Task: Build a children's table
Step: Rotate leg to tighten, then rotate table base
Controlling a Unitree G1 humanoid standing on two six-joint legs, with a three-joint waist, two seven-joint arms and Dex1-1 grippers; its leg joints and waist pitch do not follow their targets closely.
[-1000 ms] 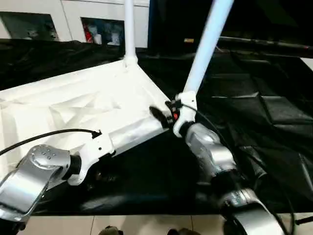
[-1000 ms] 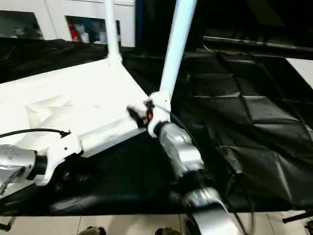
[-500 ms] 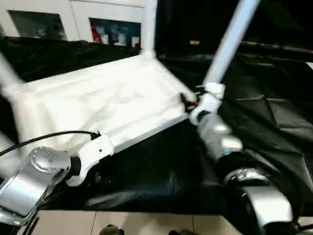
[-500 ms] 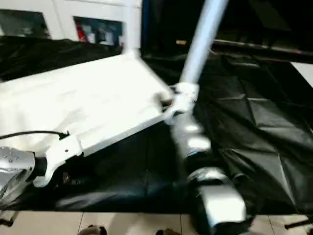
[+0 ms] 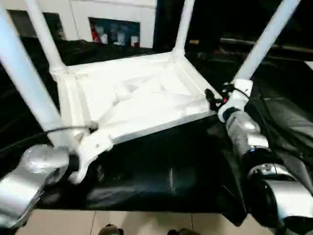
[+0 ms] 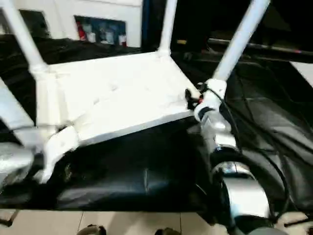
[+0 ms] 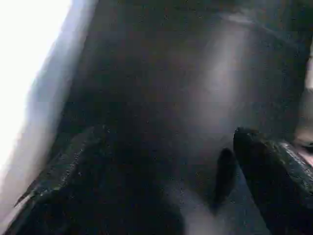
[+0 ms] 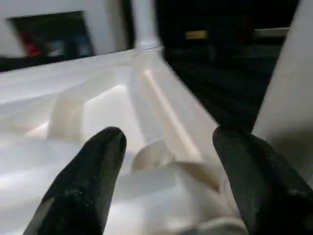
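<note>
The children's table lies upside down on the black cloth, its white ribbed underside facing up. Legs stand in its corner sockets: near left leg, far left leg, far right leg and near right leg. My right gripper is at the near right corner, one black finger inside the rim and the other finger beside the leg, closed on that corner. My left gripper hangs open over dark cloth, below the top's near left edge, holding nothing.
Black sheeting covers the work surface, wrinkled on the right. A white cabinet with glass-fronted shelves stands behind. Pale floor tiles run along the front edge. Black cables loop by my right forearm.
The table has swung, bringing the two left legs further into view. My left gripper's fingers have spread wider. My right gripper stays on the near right corner.
</note>
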